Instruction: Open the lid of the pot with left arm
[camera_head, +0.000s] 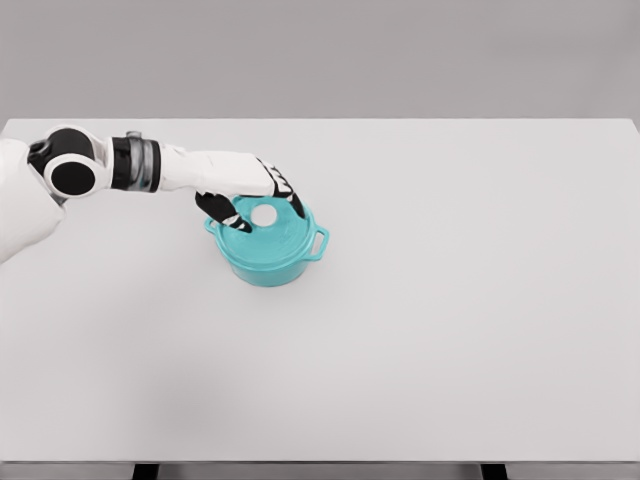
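Left of the bench's (450, 330) middle sits the teal pot (268, 262), its lid (270, 232) on top. Over that lid reaches the left robot hand (250, 200), fingers (222, 212) curled down around the white knob (266, 214), apparently closing on it, though firm contact is hard to confirm. Coming from above suits a straight upward lift. No right arm shows.

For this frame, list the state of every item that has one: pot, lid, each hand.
pot: upright on the table, teal, one side handle showing on its right.
lid: still seated on the pot, not lifted.
left hand: over the lid, fingers curled around its white knob.
right hand: not in view.
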